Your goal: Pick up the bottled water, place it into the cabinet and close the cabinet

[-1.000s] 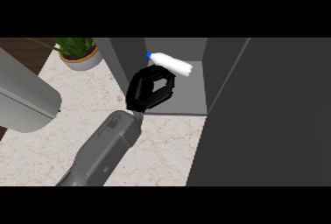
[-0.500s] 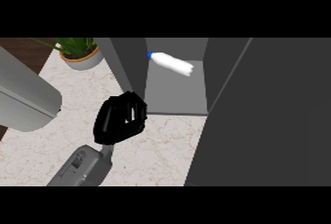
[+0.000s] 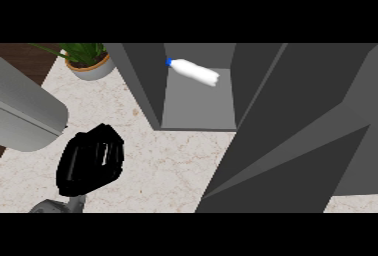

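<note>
My left hand (image 3: 90, 160) has drawn back, fingers (image 3: 100, 140) relaxed and empty; the bottled water (image 3: 196, 71) lies beyond them inside the cabinet (image 3: 140, 80), whose door (image 3: 295, 165) awaits closing.

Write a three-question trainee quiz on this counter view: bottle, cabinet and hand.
1. True or false: the white plastic water bottle with the blue cap lies on its side inside the dark grey cabinet.
2. The black hand over the speckled marble counter is: A) curled round the bottle, B) holding nothing, apart from the bottle, C) pushing the cabinet door.
3. Fill in: the cabinet door stands ____.

Key: 1 true. 2 B. 3 open.
</note>
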You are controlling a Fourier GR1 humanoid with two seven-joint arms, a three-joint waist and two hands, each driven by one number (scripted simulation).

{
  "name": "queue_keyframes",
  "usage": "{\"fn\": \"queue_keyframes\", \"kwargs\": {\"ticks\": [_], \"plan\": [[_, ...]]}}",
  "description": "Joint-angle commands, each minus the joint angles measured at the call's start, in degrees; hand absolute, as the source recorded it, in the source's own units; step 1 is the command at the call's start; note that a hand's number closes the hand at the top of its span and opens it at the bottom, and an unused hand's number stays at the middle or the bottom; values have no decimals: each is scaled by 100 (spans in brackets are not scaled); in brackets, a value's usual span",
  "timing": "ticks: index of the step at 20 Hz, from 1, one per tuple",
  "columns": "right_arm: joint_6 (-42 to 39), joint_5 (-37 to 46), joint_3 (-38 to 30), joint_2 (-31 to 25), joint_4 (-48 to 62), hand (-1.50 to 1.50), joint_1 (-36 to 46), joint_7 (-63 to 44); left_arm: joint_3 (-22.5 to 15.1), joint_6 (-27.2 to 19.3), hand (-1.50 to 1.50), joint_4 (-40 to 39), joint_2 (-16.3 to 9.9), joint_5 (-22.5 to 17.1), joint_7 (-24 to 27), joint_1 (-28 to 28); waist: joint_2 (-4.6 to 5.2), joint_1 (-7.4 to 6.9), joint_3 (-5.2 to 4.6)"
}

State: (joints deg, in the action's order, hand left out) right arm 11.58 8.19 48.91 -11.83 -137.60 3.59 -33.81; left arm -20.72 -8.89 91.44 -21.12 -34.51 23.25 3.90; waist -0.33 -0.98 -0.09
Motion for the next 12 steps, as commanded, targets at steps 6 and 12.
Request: {"fn": "queue_keyframes", "kwargs": {"ticks": [6,12], "plan": [[123,625,1036,1140,1087,150,1433,-464,513,452,150,618,-464,-241,115,-975,5,-17,-4],[869,629,399,1124,1627,150,2449,-499,793,844,150,645,-637,-426,273,-1243,31,-108,-14]]}}
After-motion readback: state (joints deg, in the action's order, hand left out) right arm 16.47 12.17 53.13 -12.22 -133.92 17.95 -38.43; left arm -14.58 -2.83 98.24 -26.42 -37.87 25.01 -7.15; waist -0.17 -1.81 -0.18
